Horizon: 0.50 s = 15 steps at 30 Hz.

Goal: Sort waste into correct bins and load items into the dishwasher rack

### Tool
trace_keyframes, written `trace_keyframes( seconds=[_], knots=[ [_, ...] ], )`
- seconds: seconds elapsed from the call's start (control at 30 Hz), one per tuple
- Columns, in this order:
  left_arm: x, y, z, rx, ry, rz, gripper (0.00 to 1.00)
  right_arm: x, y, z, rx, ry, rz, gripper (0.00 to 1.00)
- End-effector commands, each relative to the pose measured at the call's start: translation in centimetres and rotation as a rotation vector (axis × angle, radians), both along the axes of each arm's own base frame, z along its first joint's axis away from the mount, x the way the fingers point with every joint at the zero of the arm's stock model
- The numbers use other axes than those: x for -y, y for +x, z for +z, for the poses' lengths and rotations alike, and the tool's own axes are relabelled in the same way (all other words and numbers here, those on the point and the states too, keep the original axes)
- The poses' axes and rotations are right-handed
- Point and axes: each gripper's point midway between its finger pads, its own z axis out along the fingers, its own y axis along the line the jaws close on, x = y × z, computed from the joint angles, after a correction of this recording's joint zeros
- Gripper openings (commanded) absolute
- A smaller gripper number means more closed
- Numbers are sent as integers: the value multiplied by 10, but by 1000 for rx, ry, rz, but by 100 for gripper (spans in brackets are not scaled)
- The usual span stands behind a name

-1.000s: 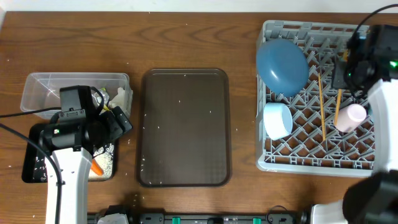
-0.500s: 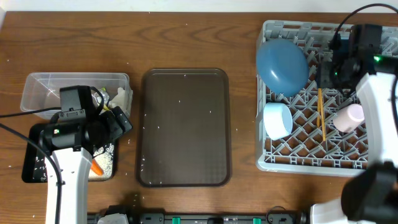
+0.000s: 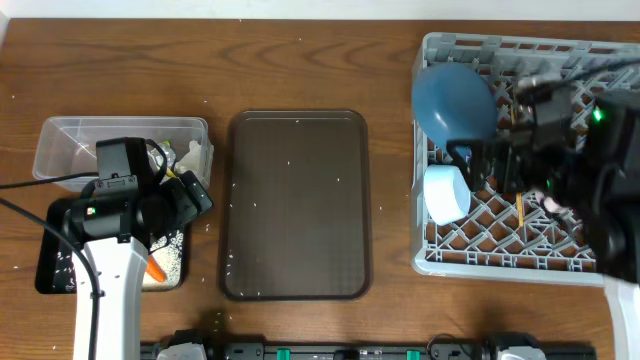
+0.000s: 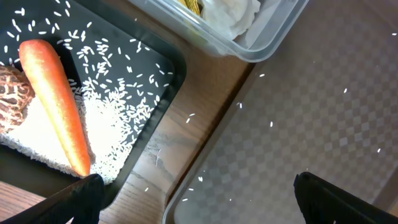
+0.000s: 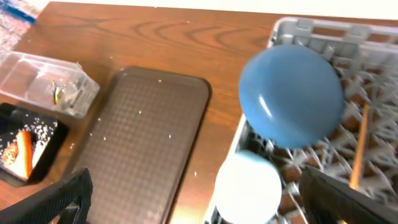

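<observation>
The grey dishwasher rack (image 3: 500, 255) holds the blue plate (image 3: 455, 105) on edge, a light-blue cup (image 3: 446, 193), wooden chopsticks (image 3: 519, 205) and a pink cup (image 3: 552, 198) half hidden by my right arm. My right gripper (image 3: 487, 165) hangs open and empty above the plate (image 5: 292, 96) and cup (image 5: 247, 186). At the left, the black tray (image 4: 155, 68) holds a carrot (image 4: 59, 99), rice (image 4: 106, 124) and a brown scrap (image 4: 9, 99). The clear tub (image 4: 249, 37) holds the wrapper (image 4: 230, 12). My left gripper (image 4: 199, 199) is open and empty beside the black tray.
A dark brown serving tray (image 3: 297, 205) with a few rice grains lies between the bins and the rack. Stray grains dot the wooden table (image 3: 300, 60) around it. The left arm's cable trails off the left edge.
My right gripper has opened, and its arm has swung from the rack's back right toward the plate and light-blue cup. The left arm has not moved.
</observation>
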Motion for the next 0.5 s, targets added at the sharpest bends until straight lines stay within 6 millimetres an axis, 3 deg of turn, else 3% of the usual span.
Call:
trace_keyframes(
  seconds=[0.0, 0.17, 0.33, 0.47],
  knots=[
    [0, 2, 4, 10, -1, -7, 98, 18, -18, 5, 51, -128, -26, 99],
    [0, 2, 4, 10, -1, -7, 98, 26, -46, 12, 146, -234, 15, 99],
    [0, 2, 4, 10, -1, -7, 98, 31, -38, 15, 370, -244, -38, 99],
    [0, 2, 4, 10, -1, -7, 98, 29, -33, -13, 526, -224, -51, 99]
  ],
)
